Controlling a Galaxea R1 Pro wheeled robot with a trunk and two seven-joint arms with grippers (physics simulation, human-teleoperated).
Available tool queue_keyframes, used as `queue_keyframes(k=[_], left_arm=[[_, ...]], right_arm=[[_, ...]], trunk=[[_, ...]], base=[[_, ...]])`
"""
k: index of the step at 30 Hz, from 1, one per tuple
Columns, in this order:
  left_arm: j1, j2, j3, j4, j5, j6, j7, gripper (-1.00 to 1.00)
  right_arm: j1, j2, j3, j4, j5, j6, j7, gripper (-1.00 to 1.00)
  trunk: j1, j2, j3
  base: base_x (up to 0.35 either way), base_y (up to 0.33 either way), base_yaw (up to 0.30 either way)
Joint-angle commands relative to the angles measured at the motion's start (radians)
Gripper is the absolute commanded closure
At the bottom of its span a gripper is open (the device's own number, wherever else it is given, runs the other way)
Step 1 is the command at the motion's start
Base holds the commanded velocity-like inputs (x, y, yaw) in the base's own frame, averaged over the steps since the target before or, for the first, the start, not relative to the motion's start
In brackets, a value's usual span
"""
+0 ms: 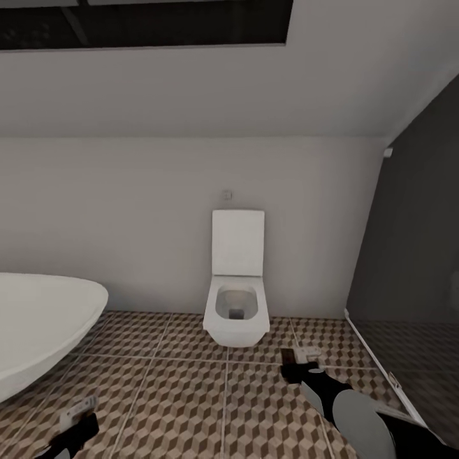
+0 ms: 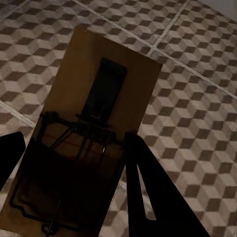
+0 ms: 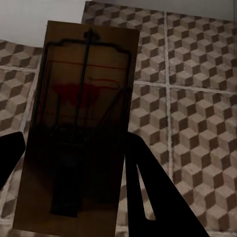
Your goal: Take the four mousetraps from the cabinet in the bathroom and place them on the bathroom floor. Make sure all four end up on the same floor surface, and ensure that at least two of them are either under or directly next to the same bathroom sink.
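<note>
Against the far wall: white toilet (image 1: 236, 306), lid up, on the cube-patterned floor (image 1: 178, 395). No brand, label or writing is legible on any item.

Head view, lower left: white bathtub (image 1: 38, 331) rim. Right side: dark shower screen (image 1: 414, 268).

Left end effector (image 1: 75, 414), low in the head view, pinches a mousetrap (image 2: 94, 143). Its wrist view shows a tan board with dark wire bar and spring between the two dark fingers (image 2: 153, 197), held above the tiles.

Right end effector (image 1: 298, 363), ahead of the toilet's right side in the head view, pinches a second mousetrap (image 3: 81, 123). Its wrist view shows the board lengthwise between the fingers (image 3: 153, 197), with a faint red mark under the wire, tiles and a strip of white beyond.
</note>
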Motion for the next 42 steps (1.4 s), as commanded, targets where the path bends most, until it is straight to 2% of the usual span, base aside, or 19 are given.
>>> queue_keyframes(k=[1,6,12,16,22,25,26,28,29,31,33,34,36,37,39,40,42], left_arm=[[-0.001,0.001,0.002,-0.001,0.007,-0.008,-0.001,1.0],[-0.002,0.007,0.004,-0.044,0.006,-0.011,0.052,1.0],[-0.002,0.008,0.003,-0.183,-0.015,0.024,0.09,1.0],[-0.002,0.006,0.003,-0.255,-0.061,0.066,0.097,1.0],[-0.002,-0.007,0.003,-0.327,-0.121,0.083,0.091,1.0],[-0.002,-0.029,0.003,-0.37,-0.164,0.096,0.089,1.0],[-0.003,-0.045,0.003,-0.394,-0.19,0.109,0.088,1.0],[-0.003,-0.062,0.003,-0.419,-0.217,0.126,0.088,1.0],[-0.003,-0.081,0.003,-0.445,-0.244,0.145,0.088,1.0],[-0.003,-0.101,0.003,-0.468,-0.271,0.164,0.087,1.0],[-0.003,-0.133,0.003,-0.499,-0.309,0.188,0.078,1.0],[-0.003,-0.157,0.003,-0.515,-0.33,0.199,0.068,1.0],[-0.003,-0.182,0.003,-0.528,-0.35,0.206,0.054,1.0],[-0.003,-0.206,0.003,-0.538,-0.369,0.21,0.04,1.0],[-0.003,-0.229,0.003,-0.545,-0.389,0.214,0.029,1.0],[-0.003,-0.25,0.002,-0.55,-0.409,0.216,0.022,1.0],[-0.004,-0.268,0.002,-0.553,-0.428,0.217,0.016,1.0]], right_arm=[[-0.001,0.0,-0.009,0.0,0.008,-0.001,-0.013,1.0],[-0.001,-0.022,-0.01,0.0,0.008,-0.001,-0.044,1.0],[-0.001,-0.062,-0.01,0.0,0.007,-0.002,-0.061,1.0],[-0.001,-0.076,-0.01,0.0,0.008,-0.003,-0.064,1.0],[-0.001,-0.078,-0.01,0.0,0.008,-0.002,-0.064,1.0],[-0.001,-0.077,-0.01,0.0,0.008,-0.002,-0.064,1.0],[-0.001,-0.077,-0.011,0.0,0.008,-0.002,-0.064,1.0],[-0.001,-0.077,-0.011,0.0,0.008,-0.003,-0.064,1.0],[-0.001,-0.076,-0.011,0.0,0.008,-0.003,-0.065,1.0],[-0.001,-0.076,-0.011,0.0,0.008,-0.003,-0.065,1.0],[-0.001,-0.076,-0.012,0.0,0.008,-0.003,-0.065,1.0],[-0.001,-0.076,-0.012,0.0,0.008,-0.003,-0.065,1.0],[-0.001,-0.075,-0.011,0.0,0.008,-0.003,-0.065,1.0],[-0.001,-0.075,-0.011,0.0,0.008,-0.003,-0.065,1.0],[-0.001,-0.075,-0.011,0.0,0.009,-0.003,-0.065,1.0],[-0.001,-0.075,-0.011,0.0,0.009,-0.003,-0.065,1.0],[-0.001,-0.075,-0.011,0.0,0.009,-0.003,-0.065,1.0]], trunk=[[0.004,-0.008,-0.004],[0.023,-0.043,-0.02],[0.046,-0.085,-0.039],[0.061,-0.113,-0.051],[0.084,-0.155,-0.07],[0.096,-0.176,-0.079],[0.1,-0.183,-0.083],[0.107,-0.197,-0.089],[0.111,-0.204,-0.092],[0.119,-0.218,-0.098],[0.126,-0.232,-0.105],[0.13,-0.239,-0.108],[0.138,-0.253,-0.114],[0.142,-0.26,-0.117],[0.149,-0.274,-0.123],[0.153,-0.281,-0.126],[0.161,-0.295,-0.133]], base=[[0.0,0.0,0.0],[0.0,0.0,0.0],[0.0,0.0,0.0],[0.0,0.0,0.0],[0.0,0.0,0.0],[0.0,0.0,0.0],[0.0,0.0,0.0],[0.0,0.0,0.0],[0.0,0.0,0.0],[0.0,0.0,0.0],[0.0,0.0,0.0],[0.0,0.0,0.0],[0.0,0.0,0.0],[0.0,0.0,0.0],[0.0,0.0,0.0],[0.0,0.0,0.0],[0.0,0.0,0.0]])
